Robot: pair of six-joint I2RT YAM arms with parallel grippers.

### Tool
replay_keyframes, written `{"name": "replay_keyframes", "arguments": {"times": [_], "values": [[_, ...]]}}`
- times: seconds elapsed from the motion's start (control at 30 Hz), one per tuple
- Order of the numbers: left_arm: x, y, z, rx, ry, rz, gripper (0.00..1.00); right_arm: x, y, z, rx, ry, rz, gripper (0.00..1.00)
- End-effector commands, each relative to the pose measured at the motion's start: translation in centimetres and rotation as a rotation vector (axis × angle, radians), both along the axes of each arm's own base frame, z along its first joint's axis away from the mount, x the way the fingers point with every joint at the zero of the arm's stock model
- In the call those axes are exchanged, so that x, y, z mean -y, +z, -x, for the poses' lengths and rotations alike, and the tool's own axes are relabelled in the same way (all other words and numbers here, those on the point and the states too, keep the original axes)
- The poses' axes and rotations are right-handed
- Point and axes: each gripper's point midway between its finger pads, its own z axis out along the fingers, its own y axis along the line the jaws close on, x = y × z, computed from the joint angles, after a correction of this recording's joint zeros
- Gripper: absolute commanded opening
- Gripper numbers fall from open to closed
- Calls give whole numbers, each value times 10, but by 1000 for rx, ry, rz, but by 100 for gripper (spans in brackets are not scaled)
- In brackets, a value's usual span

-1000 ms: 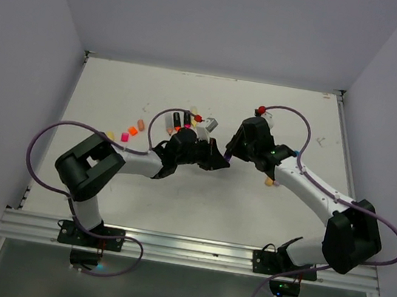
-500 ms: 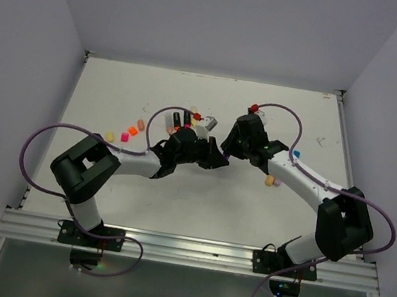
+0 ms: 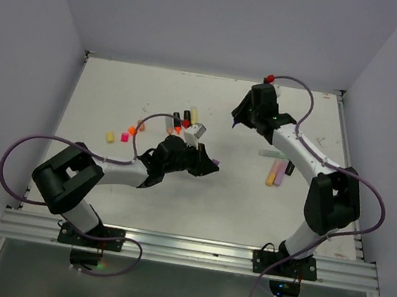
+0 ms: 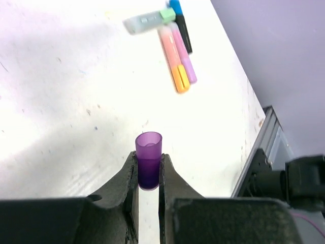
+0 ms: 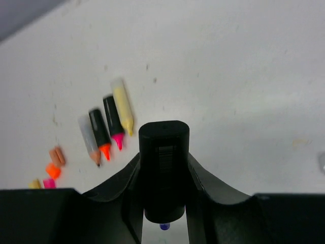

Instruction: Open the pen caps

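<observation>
My left gripper [image 4: 148,165] [image 3: 208,165] is shut on a stubby purple pen cap [image 4: 149,151], which stands upright between the fingers with its open end up. My right gripper [image 5: 163,175] [image 3: 239,119] is at the far side of the table, shut on a black pen body [image 5: 163,168] with a small blue-purple tip showing below it. The two grippers are well apart. Loose pen caps lie at the left: yellow [image 3: 110,136], pink [image 3: 125,136], orange [image 3: 132,130] and peach [image 3: 141,124].
Several uncapped highlighters [image 5: 109,127] [image 3: 185,120] lie side by side left of centre. Capped pens [image 4: 177,61] [image 3: 277,171] and a grey-green one [image 4: 147,20] lie at the right. Side walls [image 3: 35,94] close in the table, and a metal rail [image 3: 191,248] runs along its near edge.
The grippers were together at mid-table. Now my right arm has swung to the far side with the black pen body, and my left has stayed near mid-table with the purple cap.
</observation>
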Motion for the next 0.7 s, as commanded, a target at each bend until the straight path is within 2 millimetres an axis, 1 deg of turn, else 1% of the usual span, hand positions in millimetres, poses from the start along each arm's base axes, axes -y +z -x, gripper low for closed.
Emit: {"name": "replay_keyframes", "arguments": {"times": [0.0,0.03,0.07,0.1,0.13,0.17,0.2,0.23,0.27,0.3,0.33,0.37,0.4,0.43,0.47,0.5,0.53,0.57,0.6,0.63,0.67], "values": [[-5,12,13,50,-30,8,0,45,67,-73,199,-149,-33,0],[-7,18,13,64,-24,12,0,46,87,-81,244,-151,-32,0],[-11,15,13,61,-13,-4,0,46,95,-85,260,-153,-28,0],[-13,16,12,66,-3,-13,0,42,93,-89,252,-135,-34,0],[-19,16,12,62,15,-34,0,37,103,-92,269,-113,-41,0],[-23,16,9,62,43,-55,0,29,102,-90,263,-87,-44,0],[-35,13,-3,68,133,-105,0,23,97,-87,246,-59,-41,0],[-44,12,-8,68,176,-140,0,19,88,-83,224,-32,-23,0],[-56,2,-11,45,216,-214,0,11,80,-76,207,-4,-16,0],[-73,-3,-22,55,308,-279,0,8,74,-71,196,13,-13,0],[-87,-6,-27,44,363,-314,0,4,59,-61,170,51,-1,0],[-102,-17,-25,13,389,-370,0,-6,53,-55,168,85,-2,0],[-112,-21,-28,2,419,-390,0,-12,46,-49,155,112,6,0],[-129,-22,-34,-15,466,-399,0,-19,36,-41,143,153,37,0],[-144,-34,-31,-51,491,-434,0,-36,28,-29,130,208,59,0],[-157,-38,-33,-71,534,-445,0,-45,23,-22,126,243,77,0],[-175,-38,-38,-84,592,-452,0,-51,17,-17,123,272,103,0],[-188,-47,-34,-109,624,-482,0,-68,6,-6,104,317,115,0],[-201,-47,-38,-109,688,-489,0,-76,-1,-1,92,338,114,0],[-210,-51,-32,-124,703,-512,0,-84,-8,3,76,347,103,0],[-214,-54,-29,-126,713,-517,0,-100,-22,12,53,384,88,0]]}}
